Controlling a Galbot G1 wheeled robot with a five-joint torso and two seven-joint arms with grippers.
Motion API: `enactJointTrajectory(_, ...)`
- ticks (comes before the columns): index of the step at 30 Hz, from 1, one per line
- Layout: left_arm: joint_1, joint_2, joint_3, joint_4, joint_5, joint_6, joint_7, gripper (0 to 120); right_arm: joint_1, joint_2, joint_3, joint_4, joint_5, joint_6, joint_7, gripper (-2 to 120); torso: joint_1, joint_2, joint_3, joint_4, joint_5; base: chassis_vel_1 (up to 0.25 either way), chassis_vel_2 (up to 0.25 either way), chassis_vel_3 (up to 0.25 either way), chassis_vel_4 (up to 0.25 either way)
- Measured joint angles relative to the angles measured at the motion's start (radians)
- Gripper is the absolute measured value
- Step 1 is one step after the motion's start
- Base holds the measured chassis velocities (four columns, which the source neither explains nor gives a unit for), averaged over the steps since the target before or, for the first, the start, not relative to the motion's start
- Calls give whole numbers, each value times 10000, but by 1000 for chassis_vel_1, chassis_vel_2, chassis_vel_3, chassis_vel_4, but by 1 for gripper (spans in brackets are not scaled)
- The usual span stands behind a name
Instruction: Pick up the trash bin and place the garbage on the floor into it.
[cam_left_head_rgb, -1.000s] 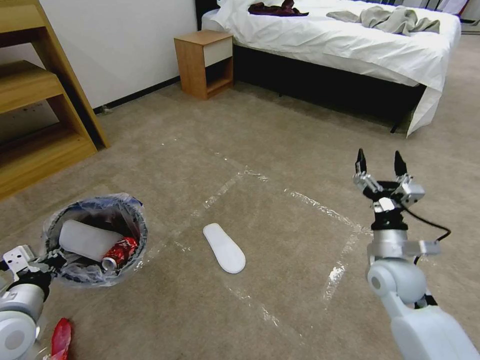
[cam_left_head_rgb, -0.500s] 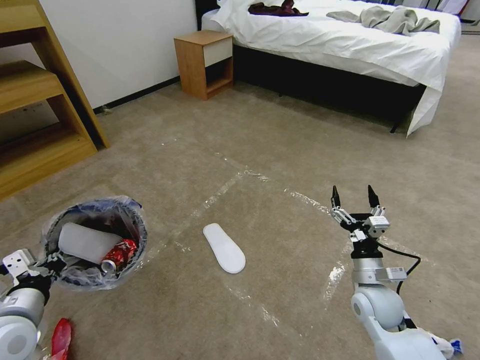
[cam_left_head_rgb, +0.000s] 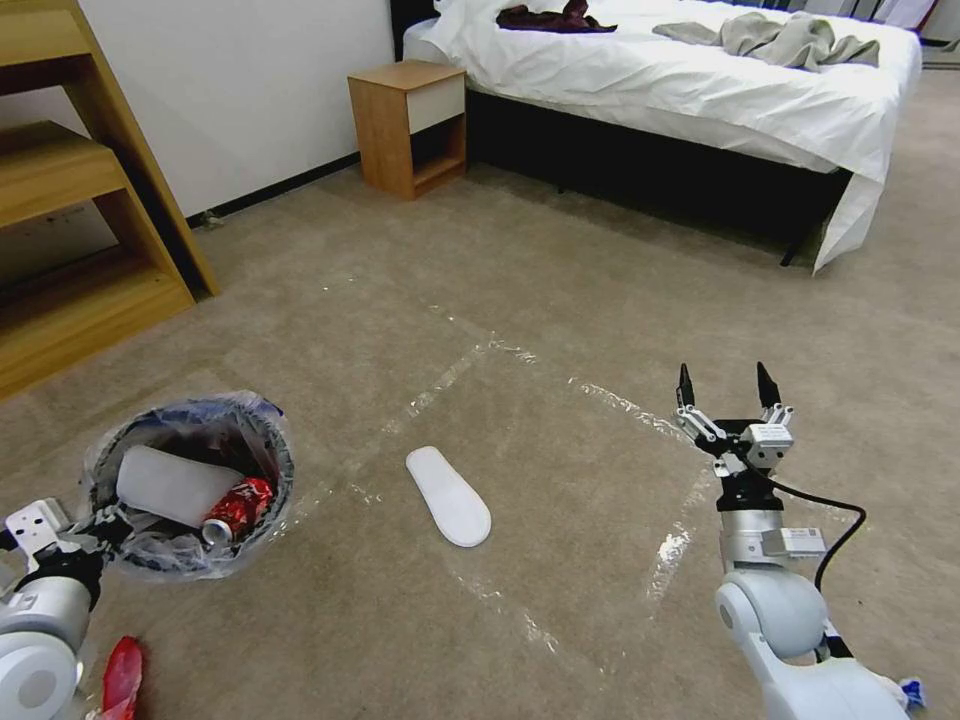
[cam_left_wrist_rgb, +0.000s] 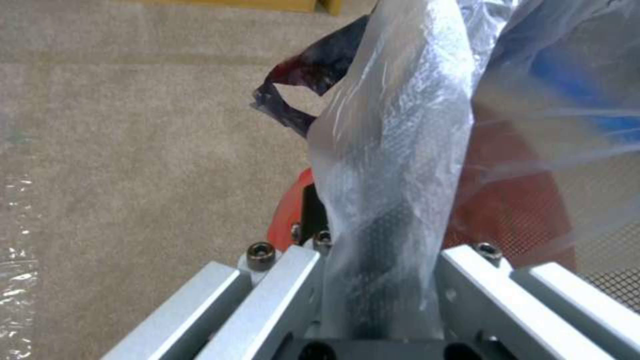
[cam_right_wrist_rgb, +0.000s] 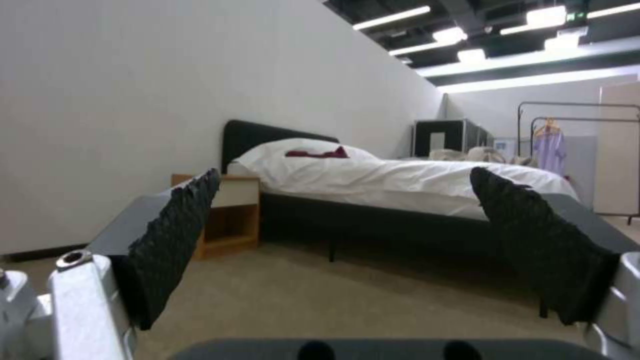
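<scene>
My left gripper (cam_left_head_rgb: 100, 525) is clamped on the trash bin (cam_left_head_rgb: 190, 480) rim, bin held at lower left with a can and white piece inside. Right gripper (cam_left_head_rgb: 728, 390) hovers empty, fingers spread, right of the white slipper (cam_left_head_rgb: 448, 495) on the floor (cam_left_head_rgb: 560, 300).

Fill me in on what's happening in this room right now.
A wheeled robot is clearing litter off the carpet. Its left tool grips the rim of a dark bin, which already holds a red can and a white piece. Its right tool hangs open and empty above the floor, right of a white slipper lying there.
</scene>
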Motion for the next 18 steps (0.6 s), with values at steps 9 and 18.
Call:
enactJointTrajectory(9,29,-37,-37,-160,-349,154,-156,0,200,-108,-840,286,705,-211,-23,96,0,0,0,1,0,0,0,0,0)
enactJointTrajectory(18,79,-39,-42,-169,-438,199,-196,0,541,-157,-1535,294,1038,-525,17,95,1,0,0,1,0,0,0,0,0)
